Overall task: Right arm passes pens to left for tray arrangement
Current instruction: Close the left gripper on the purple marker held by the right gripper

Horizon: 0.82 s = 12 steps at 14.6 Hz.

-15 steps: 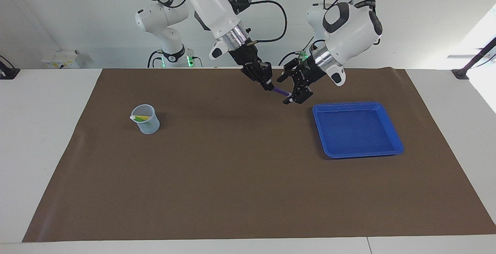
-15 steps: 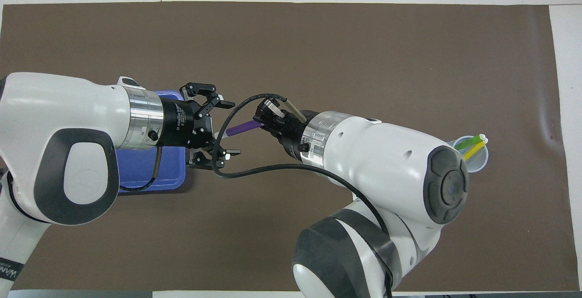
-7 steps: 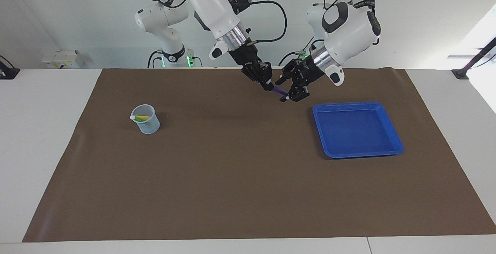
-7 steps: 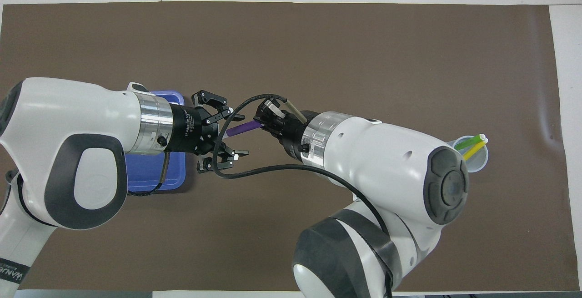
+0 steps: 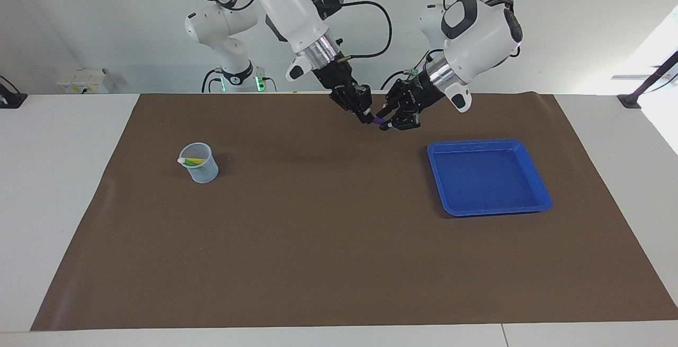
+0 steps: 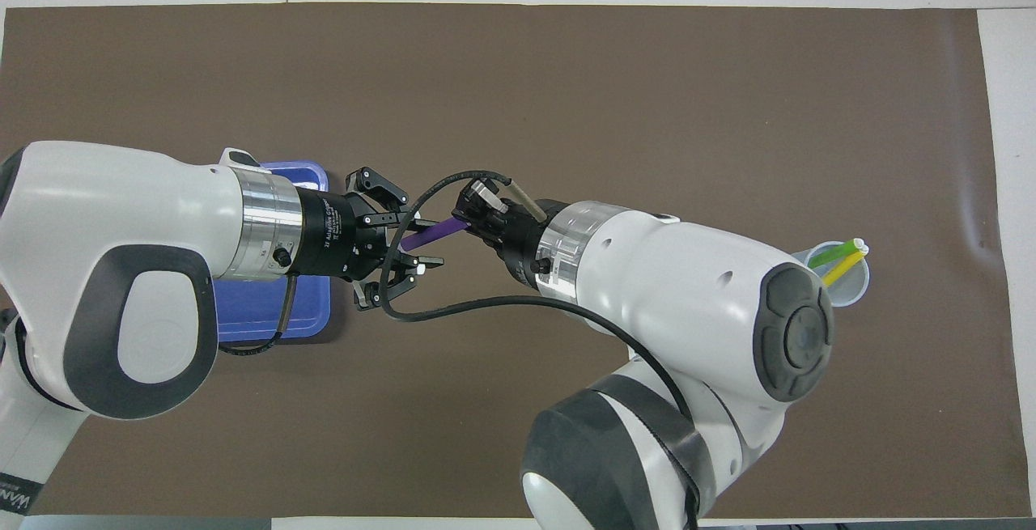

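handover: right gripper (image 5: 366,118) clamps purple pen (image 6: 435,231) | left gripper (image 5: 392,122) around it, grip unclear | tray (image 5: 529,206) holds none; green, yellow pens in cup (image 5: 204,173), 9 o'clock

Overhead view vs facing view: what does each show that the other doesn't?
Only overhead: the green pen and yellow pen as separate sticks poking from the small translucent cup; most of the shallow blue plastic tray is hidden under the left arm.

Only facing: the whole tray, bare inside, and both arms' bases.

Both: the right gripper holding the purple pen in the air, its free end between the left gripper's fingers.
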Each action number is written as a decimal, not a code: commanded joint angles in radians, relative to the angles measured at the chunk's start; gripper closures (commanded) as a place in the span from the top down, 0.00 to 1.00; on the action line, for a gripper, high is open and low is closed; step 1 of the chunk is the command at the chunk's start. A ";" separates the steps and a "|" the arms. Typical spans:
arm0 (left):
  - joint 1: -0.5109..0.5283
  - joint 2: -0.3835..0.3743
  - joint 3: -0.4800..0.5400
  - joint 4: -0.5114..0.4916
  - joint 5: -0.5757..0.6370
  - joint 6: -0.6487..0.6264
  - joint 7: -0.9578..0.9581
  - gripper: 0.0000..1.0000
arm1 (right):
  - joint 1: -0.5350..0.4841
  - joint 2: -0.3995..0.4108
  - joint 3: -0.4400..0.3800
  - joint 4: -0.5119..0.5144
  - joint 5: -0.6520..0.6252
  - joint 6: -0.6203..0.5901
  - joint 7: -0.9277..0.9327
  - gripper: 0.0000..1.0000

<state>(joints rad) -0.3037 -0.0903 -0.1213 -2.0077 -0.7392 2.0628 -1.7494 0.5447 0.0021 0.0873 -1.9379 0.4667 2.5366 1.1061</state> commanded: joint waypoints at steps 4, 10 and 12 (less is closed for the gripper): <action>-0.011 -0.025 0.006 -0.017 -0.002 -0.017 -0.010 0.00 | 0.003 -0.017 -0.003 -0.022 0.029 0.027 -0.014 0.00; -0.011 -0.022 0.006 -0.006 0.024 -0.006 -0.012 0.00 | -0.006 -0.017 -0.003 -0.022 0.027 0.019 -0.034 0.28; -0.009 -0.020 0.006 -0.005 0.024 -0.004 -0.013 0.00 | -0.009 -0.017 -0.004 -0.021 0.027 0.008 -0.035 1.00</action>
<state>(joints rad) -0.3061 -0.0913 -0.1191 -2.0060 -0.7301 2.0703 -1.7547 0.5452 -0.0081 0.0842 -1.9462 0.4719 2.5354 1.1039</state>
